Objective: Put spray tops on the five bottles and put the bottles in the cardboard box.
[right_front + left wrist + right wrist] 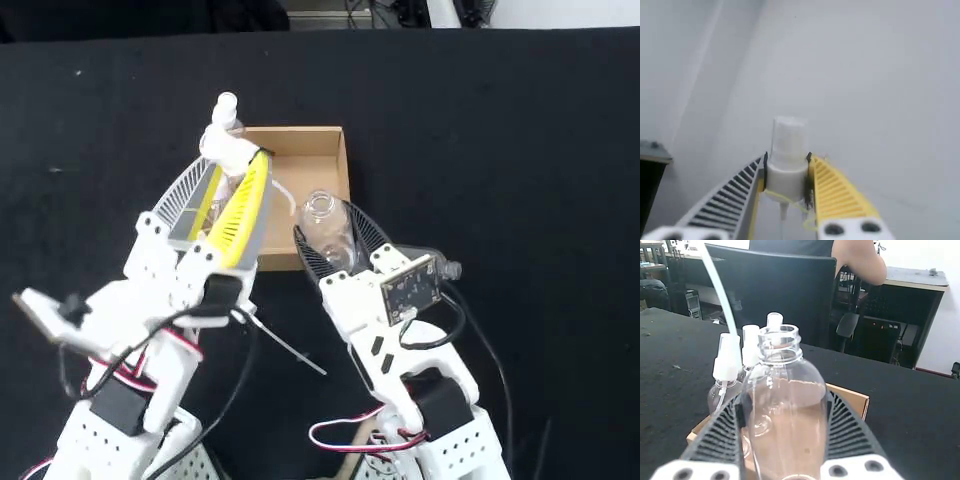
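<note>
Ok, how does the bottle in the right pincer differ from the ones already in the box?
The held bottle has an open neck, no top; the boxed bottles wear white spray tops. The held bottle is clamped in the right pincer; the boxed bottles stand free in the cardboard box. Both kinds are clear and upright.

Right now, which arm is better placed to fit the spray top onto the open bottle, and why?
Left. The left gripper is shut on the spray top by the cardboard box, while the right gripper grips the open bottle upright, likely best steadying it.
</note>
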You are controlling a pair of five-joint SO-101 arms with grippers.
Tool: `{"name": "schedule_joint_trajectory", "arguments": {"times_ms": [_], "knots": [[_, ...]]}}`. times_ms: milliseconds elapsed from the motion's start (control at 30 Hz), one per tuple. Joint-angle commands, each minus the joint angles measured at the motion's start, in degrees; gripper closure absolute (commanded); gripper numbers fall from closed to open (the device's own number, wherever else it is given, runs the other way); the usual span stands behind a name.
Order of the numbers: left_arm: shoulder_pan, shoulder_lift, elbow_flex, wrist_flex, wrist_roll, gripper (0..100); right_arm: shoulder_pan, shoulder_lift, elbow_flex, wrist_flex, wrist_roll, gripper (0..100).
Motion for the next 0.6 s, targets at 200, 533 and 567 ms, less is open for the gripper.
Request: {"name": "schedule_joint_trajectory", "arguments": {"times_ms": [200,533,567], "knots": [[-1.45,13.45,-18.59,13.54,-2.73,97,-0.53,-0.84,-0.22,-1.41,0.09,98.7],[-1.54,22.51,-24.48,2.81,-2.73,97,-0.7,-0.84,0.75,-1.76,0.09,98.7],[-1.36,22.51,-24.48,1.58,-2.73,97,-0.7,-0.84,0.75,-1.67,0.09,98.7]]}}
